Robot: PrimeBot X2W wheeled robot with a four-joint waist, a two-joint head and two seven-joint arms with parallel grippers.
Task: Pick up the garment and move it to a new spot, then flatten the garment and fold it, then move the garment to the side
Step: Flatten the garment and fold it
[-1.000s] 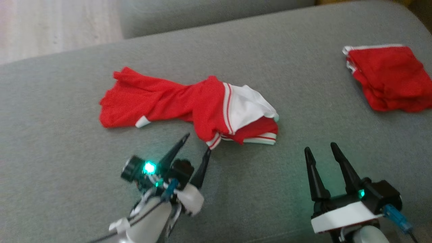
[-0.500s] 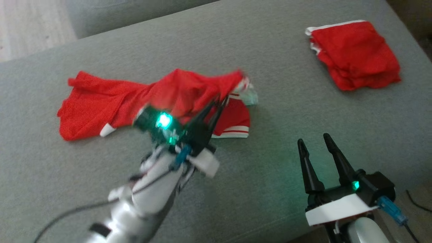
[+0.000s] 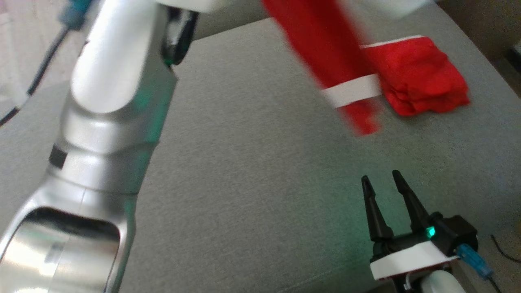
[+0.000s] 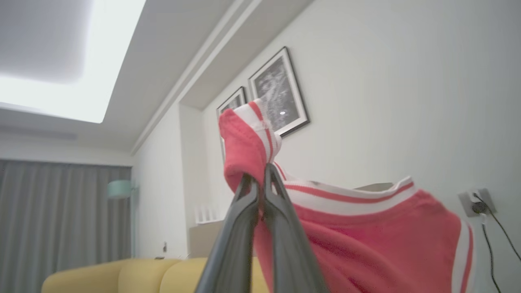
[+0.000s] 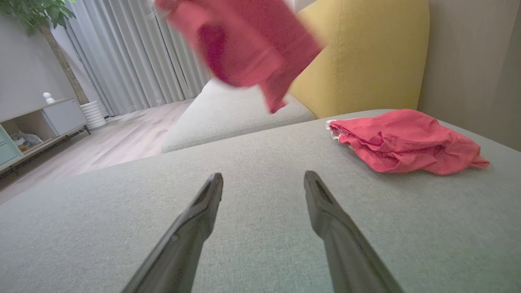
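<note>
Left pincer [image 4: 259,177] clamps garment [image 4: 366,236] hem, right pincer [image 3: 380,181] splayed wide at 5 o'clock: best carried high, set down well clear of folded pile [image 3: 419,77] at 2 o'clock.

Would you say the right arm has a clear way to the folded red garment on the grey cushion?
Probably yes: the right pincer stands open above bare grey cushion, the folded red garment lies ahead to its right, and the lifted garment hangs higher up.
</note>
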